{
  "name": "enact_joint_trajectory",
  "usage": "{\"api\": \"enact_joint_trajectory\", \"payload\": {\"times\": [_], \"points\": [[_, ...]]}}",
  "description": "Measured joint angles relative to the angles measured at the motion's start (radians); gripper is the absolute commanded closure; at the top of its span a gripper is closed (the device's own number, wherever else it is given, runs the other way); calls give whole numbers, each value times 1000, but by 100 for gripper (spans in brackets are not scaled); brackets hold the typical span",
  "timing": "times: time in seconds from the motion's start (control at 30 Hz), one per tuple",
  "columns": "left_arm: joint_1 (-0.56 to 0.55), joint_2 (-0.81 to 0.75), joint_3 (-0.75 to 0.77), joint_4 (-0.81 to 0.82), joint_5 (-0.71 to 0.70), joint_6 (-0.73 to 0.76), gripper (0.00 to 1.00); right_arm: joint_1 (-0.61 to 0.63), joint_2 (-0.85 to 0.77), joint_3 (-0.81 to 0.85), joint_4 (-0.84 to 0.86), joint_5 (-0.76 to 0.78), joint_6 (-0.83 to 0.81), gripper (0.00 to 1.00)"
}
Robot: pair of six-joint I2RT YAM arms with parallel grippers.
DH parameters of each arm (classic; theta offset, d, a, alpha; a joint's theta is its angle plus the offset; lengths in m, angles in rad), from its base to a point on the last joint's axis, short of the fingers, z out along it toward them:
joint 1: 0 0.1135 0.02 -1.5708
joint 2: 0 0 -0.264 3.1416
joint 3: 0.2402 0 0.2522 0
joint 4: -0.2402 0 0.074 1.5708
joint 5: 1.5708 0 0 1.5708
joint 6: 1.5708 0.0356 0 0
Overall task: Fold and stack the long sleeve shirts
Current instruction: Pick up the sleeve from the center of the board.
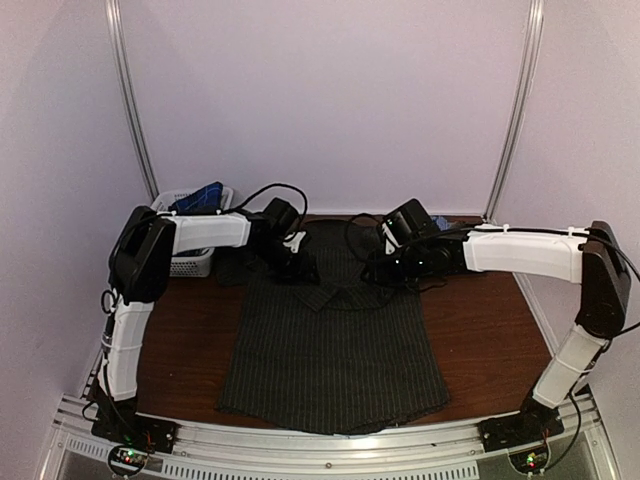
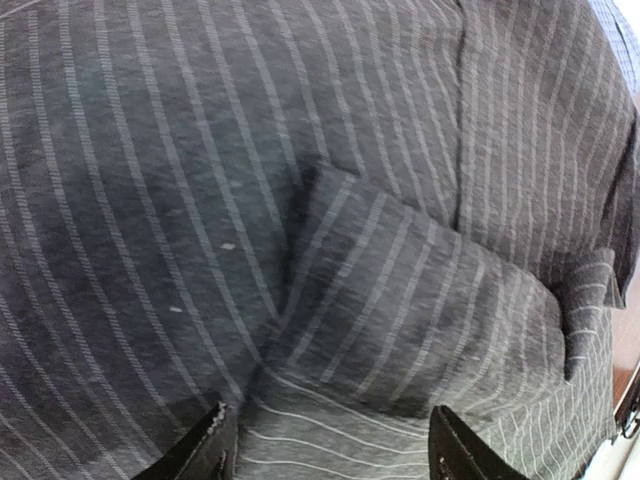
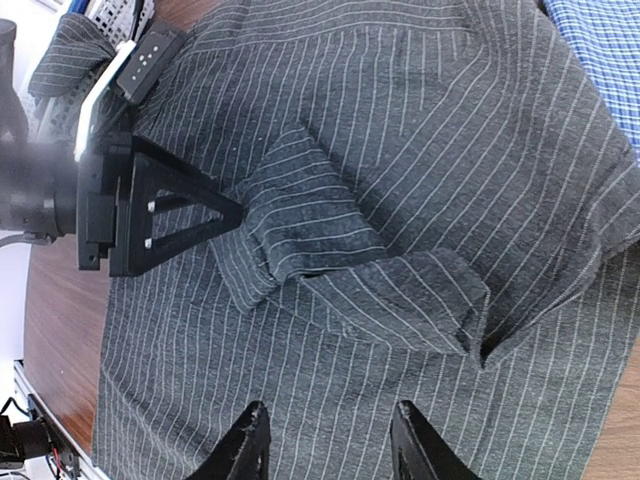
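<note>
**The pinstriped shirt (image 1: 330, 350) is laid out flat**

The pinstriped shirt is spread in the middle of the table (image 1: 190, 340), with its hem at the near edge and its collar toward the far edge. The left gripper (image 2: 325, 450) is held low over the cloth at the left side of the collar. Its jaws are apart and nothing is pinched between them. The right gripper (image 3: 328, 445) is held over the right side of the collar, and its jaws are also apart and empty. A blue-and-white check shirt (image 3: 600, 60) is seen just beside the far right shoulder. A white mesh basket (image 1: 190, 262) is placed at the far left corner.
</note>
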Motion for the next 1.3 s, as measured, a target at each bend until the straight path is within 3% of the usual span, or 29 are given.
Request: {"api": "enact_joint_trajectory", "payload": {"times": [0.53, 1.07, 1.2, 1.3], "points": [[-61, -12, -54, 8, 8, 26, 40, 0, -47, -41, 0, 40, 14, 57], [-184, -59, -88, -34, -277, 132, 33, 0, -91, -74, -1, 75, 37, 57], [-206, -56, -76, -41, -335, 147, 35, 0, -125, -105, -4, 82, 53, 57], [-209, -41, -44, -55, -377, 156, 42, 0, -147, -129, -8, 86, 63, 58]]}}
